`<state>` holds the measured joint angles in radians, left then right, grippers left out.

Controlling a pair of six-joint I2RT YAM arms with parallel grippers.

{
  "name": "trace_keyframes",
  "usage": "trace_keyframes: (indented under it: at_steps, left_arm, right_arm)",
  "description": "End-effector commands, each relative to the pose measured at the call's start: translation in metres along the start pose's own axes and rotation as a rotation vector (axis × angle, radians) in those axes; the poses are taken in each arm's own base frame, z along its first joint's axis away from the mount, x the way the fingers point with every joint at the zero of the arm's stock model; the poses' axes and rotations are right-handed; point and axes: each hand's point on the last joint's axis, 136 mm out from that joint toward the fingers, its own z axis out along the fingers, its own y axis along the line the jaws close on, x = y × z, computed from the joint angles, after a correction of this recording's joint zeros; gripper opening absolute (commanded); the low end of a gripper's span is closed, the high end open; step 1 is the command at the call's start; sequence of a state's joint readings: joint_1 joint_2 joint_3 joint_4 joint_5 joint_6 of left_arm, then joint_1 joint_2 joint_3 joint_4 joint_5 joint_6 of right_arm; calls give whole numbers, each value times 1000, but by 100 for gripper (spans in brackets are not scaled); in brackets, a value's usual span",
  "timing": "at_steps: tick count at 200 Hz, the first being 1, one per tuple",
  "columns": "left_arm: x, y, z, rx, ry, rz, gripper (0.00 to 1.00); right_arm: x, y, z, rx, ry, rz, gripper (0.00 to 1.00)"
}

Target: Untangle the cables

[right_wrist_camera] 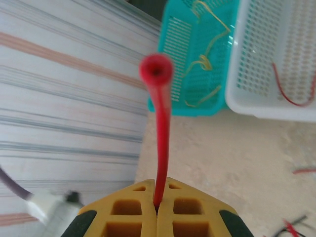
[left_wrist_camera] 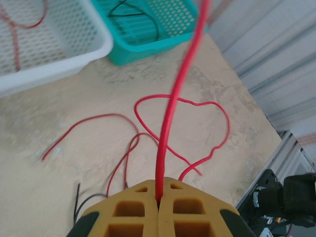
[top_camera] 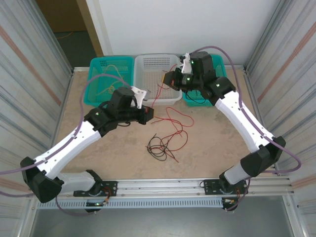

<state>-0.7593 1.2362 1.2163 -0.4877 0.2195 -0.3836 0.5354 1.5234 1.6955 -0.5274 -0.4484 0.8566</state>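
A: Quick, left gripper [top_camera: 149, 112]?
B: Clamped on the red cable [left_wrist_camera: 170, 113]. In the left wrist view the strand comes out of the seam between the two yellow fingers [left_wrist_camera: 148, 198] and runs up past the top edge.
A: And the right gripper [top_camera: 167, 78]?
B: Pinched tight too, on red. The right wrist view shows a red stub [right_wrist_camera: 160, 123] poking out of the closed pads, cut end facing the lens.
A: Same strand in both?
B: Looks so from the top. A thin red line slants from the left gripper up to the right one, across the white basket [top_camera: 148, 66]. Can't tell for sure.
A: Where's the rest?
B: The red loops [top_camera: 176, 121] lie on the table [top_camera: 222, 138], just in front of the white basket. Then the black cables [top_camera: 158, 146] sit in a curly clump nearer the bases, overlapping the loops' near ends. A yellowish-tan cable [top_camera: 111, 74] lies in the left teal basket [top_camera: 98, 66]. One red piece [left_wrist_camera: 15, 34] sits inside the white basket, and one black strand [left_wrist_camera: 131, 17] in the right teal basket [left_wrist_camera: 148, 47].
A: Basket layout?
B: Three in a row at the far edge: teal, white, teal. The right arm [top_camera: 237, 111] covers most of the right one.
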Motion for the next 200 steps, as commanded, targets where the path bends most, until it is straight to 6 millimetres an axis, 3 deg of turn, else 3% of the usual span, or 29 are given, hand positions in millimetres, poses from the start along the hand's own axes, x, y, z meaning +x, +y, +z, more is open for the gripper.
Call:
trace_keyframes:
  at_steps: [1,31,58,72,102,150,174,200]
  left_arm:
    - [22,-17,16,21,87,140,0]
    - [38,-25,35,46,146,147,0]
    - [32,-23,33,38,105,135,0]
    - [22,-20,25,44,72,111,0]
    - [4,-7,6,73,6,26,0]
    - [-17,-1,-17,113,-54,-7,0]
    - [-24,3,-24,136,-65,-19,0]
    - [-27,6,-25,141,-61,-13,0]
  right_arm:
    - [-32,24,-5,-83,-70,-9,0]
    - [-49,41,-8,-154,-104,11,0]
    - [-52,40,-11,-134,-113,-5,0]
    - [-53,26,-15,-81,-117,-8,14]
    - [-49,-15,-33,41,-111,-8,56]
    - [0,-88,-64,244,-22,-28,68]
    - [35,-110,-58,268,107,-25,68]
    - [64,-117,-44,296,215,-73,62]
